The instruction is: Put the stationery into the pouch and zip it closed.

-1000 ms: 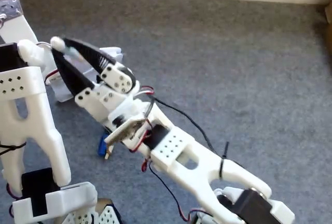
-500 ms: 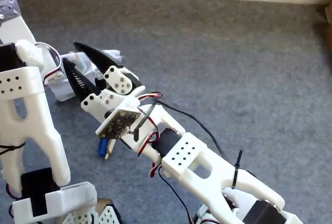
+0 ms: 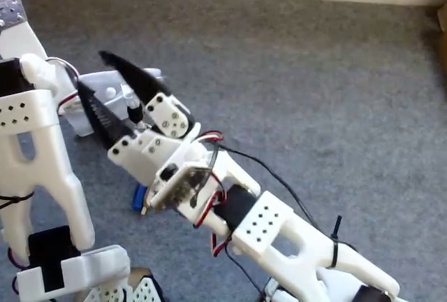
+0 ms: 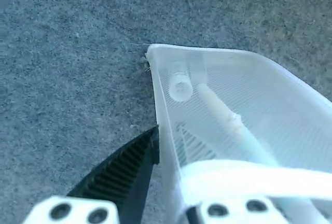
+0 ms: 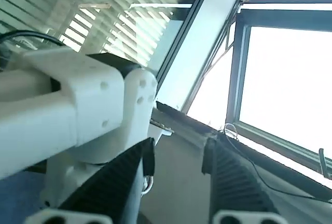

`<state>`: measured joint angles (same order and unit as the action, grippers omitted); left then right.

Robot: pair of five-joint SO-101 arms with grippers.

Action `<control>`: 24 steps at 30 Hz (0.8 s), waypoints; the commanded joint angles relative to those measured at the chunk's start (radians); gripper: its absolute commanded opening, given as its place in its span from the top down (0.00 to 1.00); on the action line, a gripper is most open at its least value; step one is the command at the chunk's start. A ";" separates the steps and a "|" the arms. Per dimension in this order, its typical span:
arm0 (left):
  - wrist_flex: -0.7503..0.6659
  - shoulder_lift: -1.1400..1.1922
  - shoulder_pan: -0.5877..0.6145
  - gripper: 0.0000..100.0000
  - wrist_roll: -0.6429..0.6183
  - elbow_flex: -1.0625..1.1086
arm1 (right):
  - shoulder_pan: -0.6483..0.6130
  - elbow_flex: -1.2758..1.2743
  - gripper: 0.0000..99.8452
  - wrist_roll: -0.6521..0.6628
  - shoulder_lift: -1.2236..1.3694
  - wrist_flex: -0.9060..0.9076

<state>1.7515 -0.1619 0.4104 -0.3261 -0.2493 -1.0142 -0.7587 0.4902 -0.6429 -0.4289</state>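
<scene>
Judging the pouch [image 4: 259, 89] at the far left of the surface [image 3: 314, 71]: light, thin, floppy, likely to buckle, so I'd pinch its rim. It is translucent white, a white pen [image 4: 228, 115] inside. My left pincer [image 4: 168, 151] sits at its edge, grip I cannot tell; right pincer [image 3: 91, 71] is part open near it.
</scene>
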 commanded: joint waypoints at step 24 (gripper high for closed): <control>0.006 -0.007 0.245 0.92 -0.080 -0.005 | 0.004 0.074 0.85 -0.061 -0.059 0.383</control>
<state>1.7515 -0.1619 0.6375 -0.3920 -0.2493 -1.0633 -0.7587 0.4826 -0.6536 -0.1312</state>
